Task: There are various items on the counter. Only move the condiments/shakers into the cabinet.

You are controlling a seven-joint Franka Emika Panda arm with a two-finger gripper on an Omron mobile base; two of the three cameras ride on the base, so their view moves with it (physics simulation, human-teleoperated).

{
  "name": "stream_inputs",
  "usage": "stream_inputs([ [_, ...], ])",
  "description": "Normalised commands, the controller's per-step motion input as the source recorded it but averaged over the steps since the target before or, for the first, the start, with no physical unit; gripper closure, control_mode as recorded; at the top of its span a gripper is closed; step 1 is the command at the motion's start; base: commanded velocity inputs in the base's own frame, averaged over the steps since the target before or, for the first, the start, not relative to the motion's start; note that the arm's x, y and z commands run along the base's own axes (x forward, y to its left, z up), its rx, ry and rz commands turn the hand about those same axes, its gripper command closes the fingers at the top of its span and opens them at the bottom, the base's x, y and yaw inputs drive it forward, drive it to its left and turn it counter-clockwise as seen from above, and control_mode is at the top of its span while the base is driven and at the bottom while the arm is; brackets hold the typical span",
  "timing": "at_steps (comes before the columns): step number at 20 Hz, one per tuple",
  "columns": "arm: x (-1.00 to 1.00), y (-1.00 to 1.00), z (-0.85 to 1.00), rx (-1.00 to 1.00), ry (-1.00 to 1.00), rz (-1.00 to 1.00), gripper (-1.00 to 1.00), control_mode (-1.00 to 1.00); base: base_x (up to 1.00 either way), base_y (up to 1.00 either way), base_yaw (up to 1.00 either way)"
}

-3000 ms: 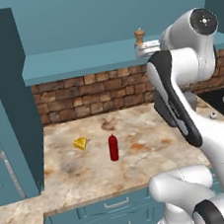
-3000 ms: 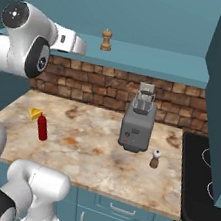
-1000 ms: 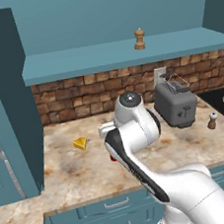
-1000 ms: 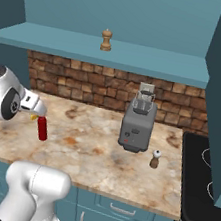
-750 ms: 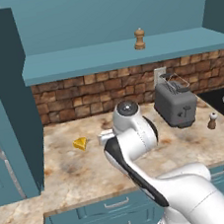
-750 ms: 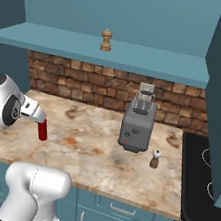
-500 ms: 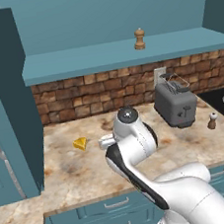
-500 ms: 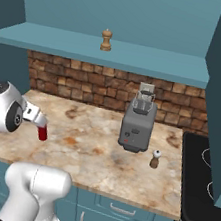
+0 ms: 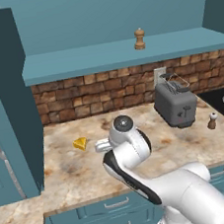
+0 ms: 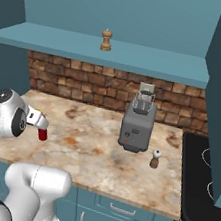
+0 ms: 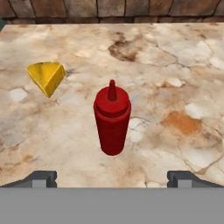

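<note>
The end effector (image 11: 112, 178) hangs low over the desk (image 11: 183, 70), its fingertips (image 11: 41, 177) spread wide at the bottom corners of the hand view and holding nothing. The red squeeze bottle (image 11: 112, 119) stands upright mid-frame between them, apart from both. A cheese wedge (image 11: 47, 77) lies to its upper left. In the right base view, the tan shaker (image 10: 106, 40) stands on the cabinet (image 10: 140, 61) shelf at upper centre, and the dark shaker (image 10: 155, 158) sits right of the toaster (image 10: 136, 124).

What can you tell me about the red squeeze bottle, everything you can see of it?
The red squeeze bottle is slim, glossy and plastic-looking, with a rounded shoulder cap and a short pointed nozzle. It stands upright on the mottled counter, touching nothing else. The yellow cheese wedge lies apart from it. The gripper is open, fingertips wide to either side and short of the bottle.
</note>
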Motion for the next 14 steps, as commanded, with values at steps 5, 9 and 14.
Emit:
stream_inputs([
  [5, 0.13, 0.08, -0.11, -0.01, 0.0, -0.05, -1.0, -1.0, 0.0, 0.0, 0.0],
  [9, 0.0, 0.0, -0.12, -0.03, 0.0, -0.14, -1.0, -1.0, 0.0, 0.0, 0.0],
  [14, 0.1, 0.0, -0.14, -0.01, -0.01, -0.11, -1.0, -1.0, 0.0, 0.0, 0.0],
])
